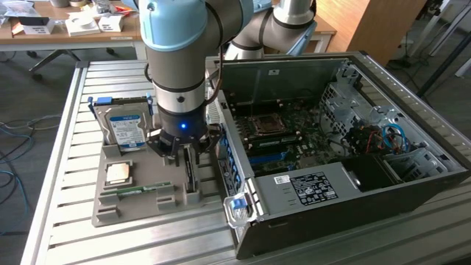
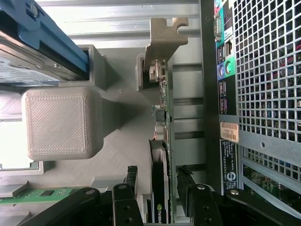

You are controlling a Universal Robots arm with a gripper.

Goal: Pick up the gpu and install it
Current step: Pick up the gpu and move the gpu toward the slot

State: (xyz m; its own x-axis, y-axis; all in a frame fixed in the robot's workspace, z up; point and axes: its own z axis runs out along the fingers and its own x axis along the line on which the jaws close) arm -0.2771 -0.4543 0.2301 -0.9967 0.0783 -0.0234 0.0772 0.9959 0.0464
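The thin, flat black rectangular gpu [image 1: 191,175] stands on edge in a slot of the grey moulded plastic tray [image 1: 110,214], along the tray edge nearest the open black metal computer case [image 1: 346,204]. The tray rests on the slatted metal tabletop [image 1: 66,138]. The fingers [image 2: 132,181] are spread wide, one on each side of the card with a gap visible on both sides, and grip nothing. A silver hard drive with a blue-white label [image 1: 125,130] stands at the tray corner away from the case.

Narrow lane between the gpu [image 1: 191,176] and the computer case [image 1: 353,182] wall, wider room away from the case, until the hard drive [image 1: 127,130].
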